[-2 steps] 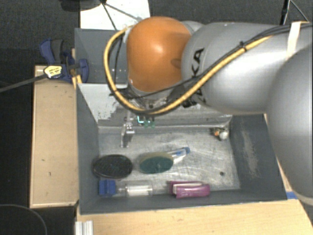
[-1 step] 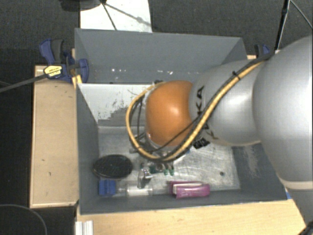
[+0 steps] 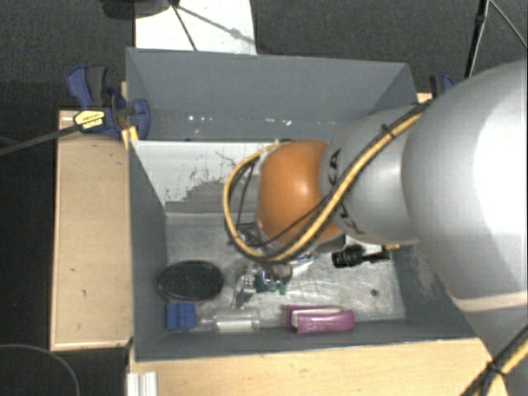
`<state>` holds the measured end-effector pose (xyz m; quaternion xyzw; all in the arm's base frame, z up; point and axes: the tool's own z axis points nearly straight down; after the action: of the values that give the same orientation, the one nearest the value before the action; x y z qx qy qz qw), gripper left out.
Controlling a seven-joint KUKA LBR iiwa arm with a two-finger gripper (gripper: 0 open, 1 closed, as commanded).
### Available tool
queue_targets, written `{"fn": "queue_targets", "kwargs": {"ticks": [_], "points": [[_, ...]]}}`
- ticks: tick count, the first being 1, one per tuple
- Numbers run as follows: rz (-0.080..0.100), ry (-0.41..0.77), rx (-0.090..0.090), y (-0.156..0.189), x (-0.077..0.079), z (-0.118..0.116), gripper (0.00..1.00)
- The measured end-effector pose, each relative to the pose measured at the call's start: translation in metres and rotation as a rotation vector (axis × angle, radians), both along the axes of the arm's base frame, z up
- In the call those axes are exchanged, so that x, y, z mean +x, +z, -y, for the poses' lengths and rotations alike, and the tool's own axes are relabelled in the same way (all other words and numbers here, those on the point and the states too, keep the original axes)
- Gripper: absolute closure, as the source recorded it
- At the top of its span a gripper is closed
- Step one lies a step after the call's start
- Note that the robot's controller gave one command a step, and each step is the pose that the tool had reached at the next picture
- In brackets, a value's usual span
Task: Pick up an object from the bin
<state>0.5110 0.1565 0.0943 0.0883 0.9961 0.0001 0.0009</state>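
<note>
My gripper pokes out below the orange cover, low over the bin's floor near the front middle. Something small with green and white parts sits right at its tip; I cannot tell whether it is held. A black round disc lies flat just to the left of the gripper. In front of it, by the front wall, lies a clear plastic piece. A purple oblong box lies to the front right of the gripper.
A small blue block rests in the front left corner beside the clear piece. The arm and its orange cover hide the middle and right of the bin. The bin's left wall rises steeply close to the disc.
</note>
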Motion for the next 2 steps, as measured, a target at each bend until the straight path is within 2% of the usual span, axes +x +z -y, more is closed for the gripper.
{"fn": "queue_targets", "kwargs": {"ticks": [1,2], "points": [[-0.004,-0.176,-0.002,-0.0035,-0.0036,0.0709,0.0],[-0.004,-0.178,0.001,-0.0034,-0.0037,0.0682,1.0]]}}
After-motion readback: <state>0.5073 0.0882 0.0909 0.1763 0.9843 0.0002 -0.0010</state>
